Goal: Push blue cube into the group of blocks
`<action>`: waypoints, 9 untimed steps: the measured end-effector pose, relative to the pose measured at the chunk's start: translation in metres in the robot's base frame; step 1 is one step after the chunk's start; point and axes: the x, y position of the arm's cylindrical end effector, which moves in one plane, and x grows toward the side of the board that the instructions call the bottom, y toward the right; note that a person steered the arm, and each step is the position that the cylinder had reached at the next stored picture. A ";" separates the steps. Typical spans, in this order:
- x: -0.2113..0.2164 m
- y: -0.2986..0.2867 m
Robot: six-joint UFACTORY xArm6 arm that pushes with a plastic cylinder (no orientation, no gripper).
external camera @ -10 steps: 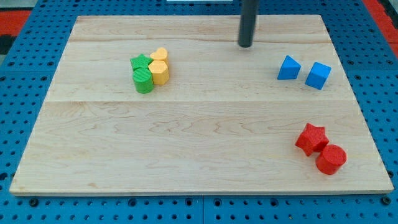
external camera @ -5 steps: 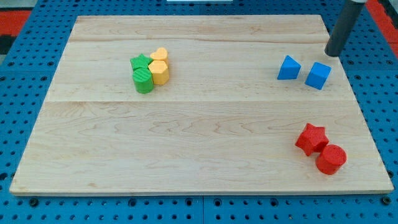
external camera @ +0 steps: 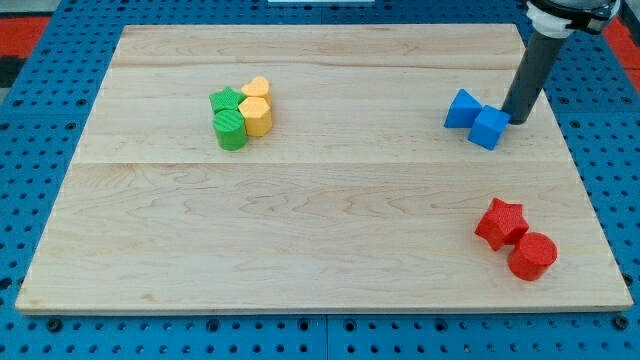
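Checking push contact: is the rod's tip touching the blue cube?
Touching. The camera view shows my tip pressed against the blue cube on the view's right side, with no gap visible.

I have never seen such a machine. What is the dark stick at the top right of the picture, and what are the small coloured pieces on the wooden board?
The dark stick is the end of a robot arm. It has no gripper and holds nothing; it only pushes. My tip rests against the right side of the blue cube, which touches a second blue block, shape unclear. One camera looks down at the light wooden board from the front. At the view's left stands a tight group: a green star, a green cylinder and two yellow blocks. At the lower right lie a red star and a red cylinder.
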 end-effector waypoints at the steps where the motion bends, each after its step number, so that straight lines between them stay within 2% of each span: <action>1: 0.001 -0.007; 3: 0.033 -0.008; 5: 0.036 -0.037; 8: 0.062 -0.079; 9: 0.055 -0.088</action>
